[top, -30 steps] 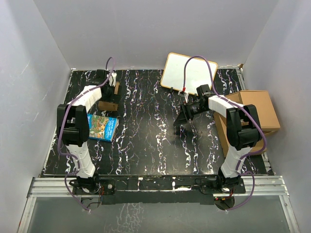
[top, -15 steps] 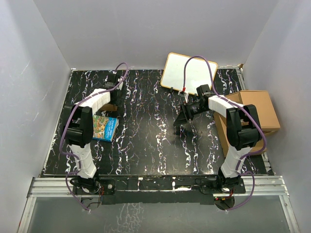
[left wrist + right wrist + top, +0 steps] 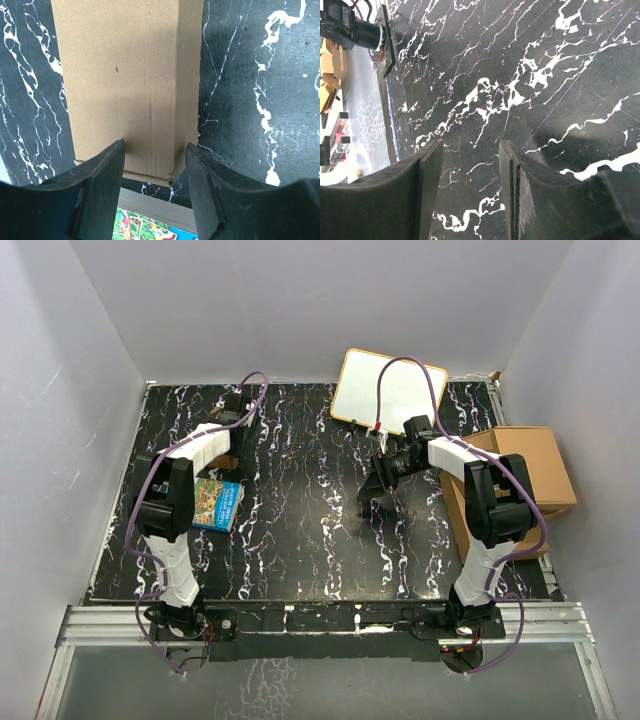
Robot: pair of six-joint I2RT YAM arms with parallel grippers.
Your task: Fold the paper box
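Black marbled surface (image 3: 320,540): the paper box (image 3: 125,75) lies flat at its far left, just beyond the blue book (image 3: 213,504). Judged light, stiff corrugated board, creased lengthwise, liable to crush or spring back; best taken at an edge beside the crease. Left claw (image 3: 154,155) half-parted over the box's near end; grip cannot be confirmed. Right claw (image 3: 470,165) half-parted, empty, over the surface at mid-right.
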